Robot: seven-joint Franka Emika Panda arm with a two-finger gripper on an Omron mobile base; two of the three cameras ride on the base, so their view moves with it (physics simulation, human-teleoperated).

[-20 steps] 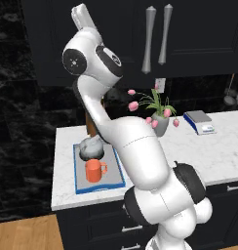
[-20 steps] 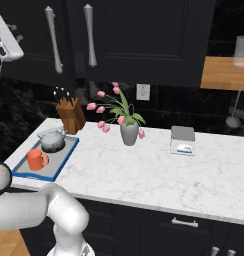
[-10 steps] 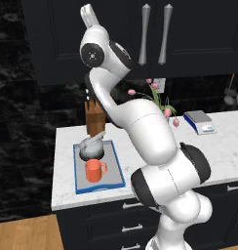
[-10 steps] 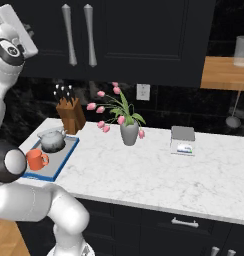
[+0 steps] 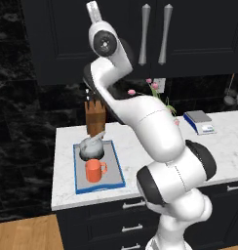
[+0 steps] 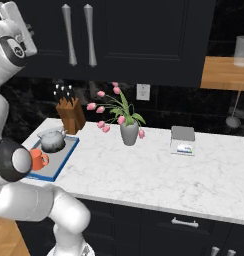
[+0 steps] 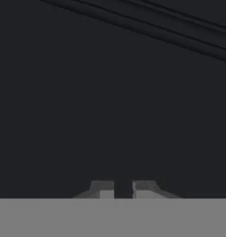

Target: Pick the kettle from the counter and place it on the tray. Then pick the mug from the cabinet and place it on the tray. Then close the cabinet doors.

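The grey kettle (image 5: 91,145) (image 6: 51,140) and the orange-red mug (image 5: 94,171) (image 6: 38,159) both stand on the blue-rimmed tray (image 5: 117,168) (image 6: 68,151) at the left end of the white counter (image 5: 65,168) (image 6: 159,175). Both cabinet doors (image 5: 189,34) (image 6: 134,35) look flush, with their silver handles side by side. My gripper (image 7: 123,189) is raised high against the dark face of the left door (image 5: 67,39). Its fingertips stand almost together with nothing between them. The hand (image 5: 94,10) (image 6: 14,15) reaches the top edge of both base views.
A wooden knife block (image 5: 95,119) (image 6: 70,114) stands just behind the tray. A grey vase of pink tulips (image 6: 128,131) sits mid-counter, and a small scale (image 5: 203,122) (image 6: 183,140) lies further right. My arm arches over the tray and counter.
The arm has swung up and toward the doors. In the right base view the left door's handle moved in next to the right one as that door came flush.
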